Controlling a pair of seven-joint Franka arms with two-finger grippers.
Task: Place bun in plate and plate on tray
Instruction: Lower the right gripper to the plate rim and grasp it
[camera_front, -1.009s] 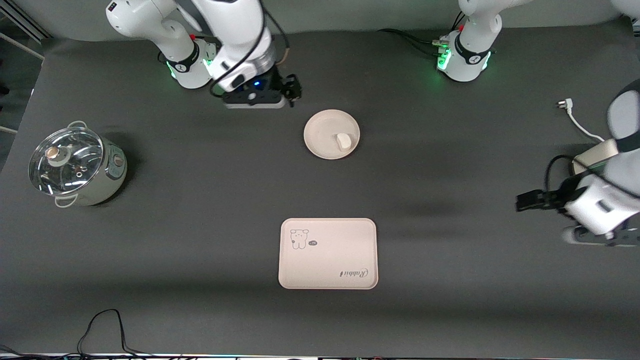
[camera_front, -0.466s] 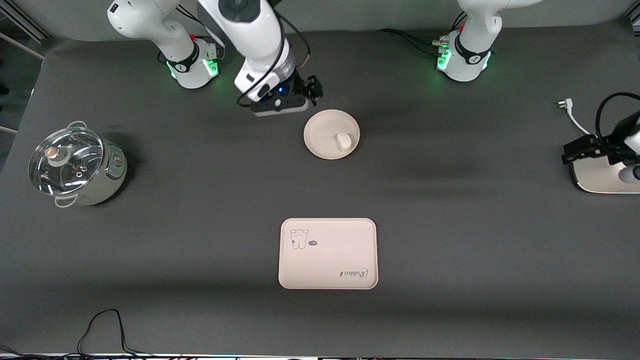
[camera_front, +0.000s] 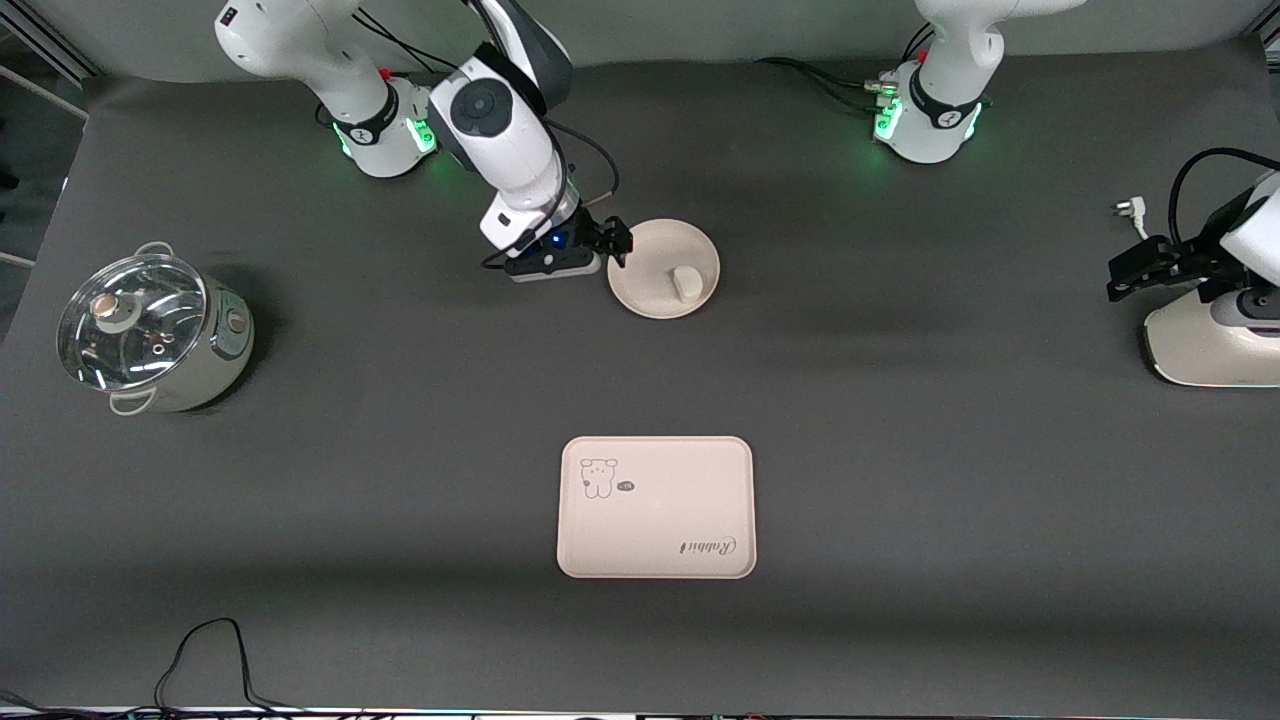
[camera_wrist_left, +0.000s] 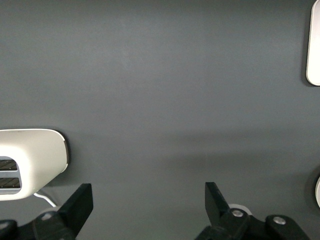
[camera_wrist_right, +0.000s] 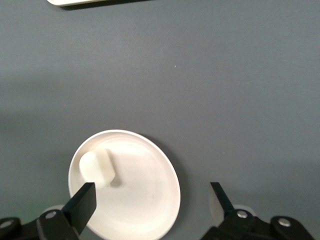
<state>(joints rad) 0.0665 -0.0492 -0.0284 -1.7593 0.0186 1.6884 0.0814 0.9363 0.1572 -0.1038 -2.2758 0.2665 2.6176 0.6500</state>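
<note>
Plate (camera_front: 650, 285) holds bun (camera_front: 686, 282); right gripper (camera_front: 612, 243) open at rim: pinch rim, lift level toward tray (camera_front: 656, 520). Left gripper (camera_front: 1135, 272) open, waiting.

The tray (camera_front: 656, 507) carries one small word in script, printed upside down as the front camera sees it, near the tray's five o'clock corner. Toward its eleven o'clock corner is a small cartoon animal drawing beside a dark oval mark too small to read.
</note>
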